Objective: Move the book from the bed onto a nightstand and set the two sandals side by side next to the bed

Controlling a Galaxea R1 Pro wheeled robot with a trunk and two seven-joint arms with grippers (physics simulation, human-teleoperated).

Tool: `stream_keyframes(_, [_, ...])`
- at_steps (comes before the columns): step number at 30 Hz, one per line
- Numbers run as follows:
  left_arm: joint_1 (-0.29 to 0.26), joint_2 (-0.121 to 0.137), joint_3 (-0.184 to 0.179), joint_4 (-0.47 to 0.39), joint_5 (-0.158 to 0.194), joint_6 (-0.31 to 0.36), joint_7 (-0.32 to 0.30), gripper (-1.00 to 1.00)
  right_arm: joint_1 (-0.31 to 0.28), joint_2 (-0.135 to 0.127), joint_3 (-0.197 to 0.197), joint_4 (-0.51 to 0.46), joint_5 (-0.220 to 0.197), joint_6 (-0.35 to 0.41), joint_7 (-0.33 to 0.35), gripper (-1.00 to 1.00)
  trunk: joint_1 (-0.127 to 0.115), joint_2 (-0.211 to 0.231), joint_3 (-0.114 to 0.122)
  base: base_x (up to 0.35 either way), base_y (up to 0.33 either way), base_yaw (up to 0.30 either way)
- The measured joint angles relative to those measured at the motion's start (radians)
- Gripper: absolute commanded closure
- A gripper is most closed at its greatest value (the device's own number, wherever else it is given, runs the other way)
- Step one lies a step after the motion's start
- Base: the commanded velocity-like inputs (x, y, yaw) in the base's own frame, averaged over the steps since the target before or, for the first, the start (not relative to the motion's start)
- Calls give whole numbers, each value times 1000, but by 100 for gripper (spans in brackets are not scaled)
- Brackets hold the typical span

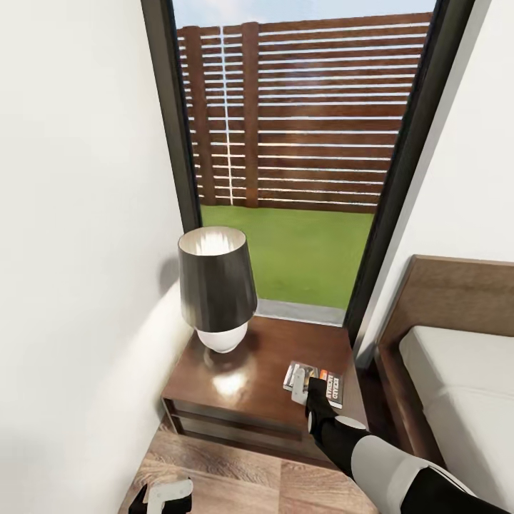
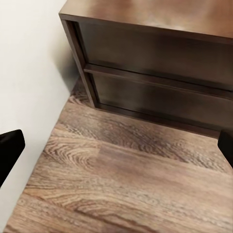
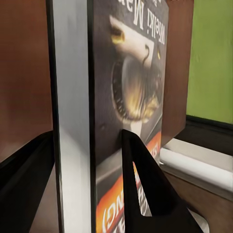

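My right gripper [image 1: 305,397], low and right of centre in the head view, is clamped on the thin dark paperback book with the orange band [image 1: 315,383]; the right wrist view shows its page edge and cover [image 3: 126,92] sandwiched between the two black fingers [image 3: 145,189]. The book sits over the front right part of the glossy dark-brown wooden nightstand [image 1: 243,378], and in the head view it looks to be lying flat on the top, though I cannot tell for certain whether it is fully resting or a hair above. The black-shaded lamp with the white bulbous base [image 1: 218,289] stands on the nightstand's back left, well apart from the book. The low bed with the dark wood frame and light-grey mattress [image 1: 457,371] fills the right edge of the frame. My left gripper [image 1: 168,497] hangs at the bottom left over the light-brown plank floor [image 2: 121,174], fingers spread wide and holding nothing, with the nightstand's drawer fronts [image 2: 155,73] ahead of it. Judged risk: the book lies near the front right corner, so releasing with any tilt, or dragging it on withdrawal, could tip it off the edge. Sandals are yet to be handled.
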Motion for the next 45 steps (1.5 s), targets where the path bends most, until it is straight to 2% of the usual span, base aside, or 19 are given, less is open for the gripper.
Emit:
stream_keyframes(20, [0, 0, -2, 0, 1, 0, 0, -100, 0, 0, 0, -1, -1, -1, 0, 100, 0, 0, 0, 166, 0, 0])
stream_keyframes(30, [0, 0, -46, 6, 0, 0, 5, -100, 0, 0, 0, -1, 0, -1, 0, 100, 0, 0, 0, 9, 0, 0])
stream_keyframes(45, [0, 0, -55, 6, -1, 0, 6, -100, 0, 0, -1, -2, -2, -2, 0, 100, 57, -105, -47, 0, 0, 0])
